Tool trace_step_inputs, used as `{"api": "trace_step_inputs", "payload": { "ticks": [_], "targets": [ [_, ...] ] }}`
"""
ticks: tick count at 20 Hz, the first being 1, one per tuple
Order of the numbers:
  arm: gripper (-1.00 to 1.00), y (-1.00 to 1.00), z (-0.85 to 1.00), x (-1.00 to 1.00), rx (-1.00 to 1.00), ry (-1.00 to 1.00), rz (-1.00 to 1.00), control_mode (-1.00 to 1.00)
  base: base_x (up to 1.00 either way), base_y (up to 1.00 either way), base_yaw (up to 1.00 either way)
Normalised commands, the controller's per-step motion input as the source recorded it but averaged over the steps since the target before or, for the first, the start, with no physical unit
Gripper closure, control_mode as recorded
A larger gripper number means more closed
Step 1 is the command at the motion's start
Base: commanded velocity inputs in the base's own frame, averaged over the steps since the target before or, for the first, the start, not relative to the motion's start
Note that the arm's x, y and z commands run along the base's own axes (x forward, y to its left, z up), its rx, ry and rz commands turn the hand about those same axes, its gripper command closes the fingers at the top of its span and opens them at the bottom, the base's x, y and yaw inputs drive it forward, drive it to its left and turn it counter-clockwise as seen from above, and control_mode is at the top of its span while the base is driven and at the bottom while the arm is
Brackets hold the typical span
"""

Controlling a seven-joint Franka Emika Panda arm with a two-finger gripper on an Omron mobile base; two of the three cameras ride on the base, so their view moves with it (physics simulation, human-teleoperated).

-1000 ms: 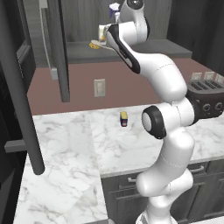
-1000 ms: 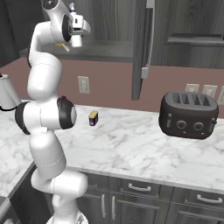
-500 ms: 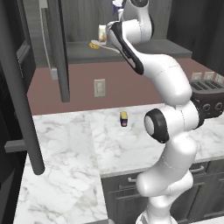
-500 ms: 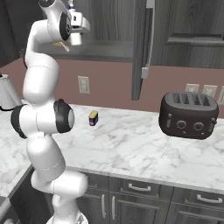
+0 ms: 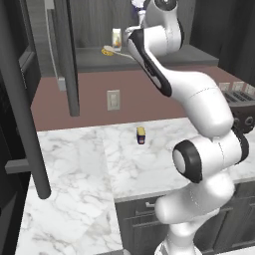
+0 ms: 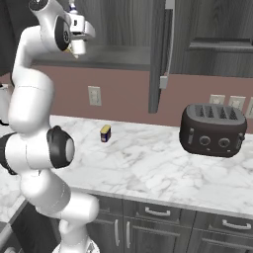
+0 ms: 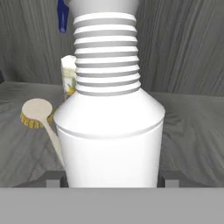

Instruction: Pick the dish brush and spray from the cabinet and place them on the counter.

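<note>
The pincer [image 7: 111, 181] stands wide, its tips flanking the base of the spray [image 7: 109, 131], which it holds clear of the cabinet [image 5: 149, 57] shelf at the centre of the hand view. The dish brush [image 7: 41, 120] lies at centre left, its handle just beside the bottle. The pincer already grips the bottle. The bench [image 5: 89, 164] holds neither yet.
</note>
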Motion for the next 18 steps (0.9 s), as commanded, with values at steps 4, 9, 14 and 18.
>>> {"api": "trace_step_inputs", "payload": {
  "ticks": [4, 9, 14, 18],
  "targets": [
    [1.00, 0.04, 0.04, -0.79, 0.00, 0.00, -0.05, -1.00, 0.00, 0.00, 0.00],
    [1.00, 0.02, 0.22, -0.79, 0.00, 0.00, -0.07, -1.00, 0.00, 0.00, 0.00],
    [1.00, 0.00, 0.21, -0.89, 0.00, -0.01, -0.07, -1.00, 0.00, 0.00, 0.00],
    [1.00, 0.00, 0.13, -0.93, 0.00, -0.02, -0.06, -1.00, 0.00, 0.00, 0.00]
  ]
}}
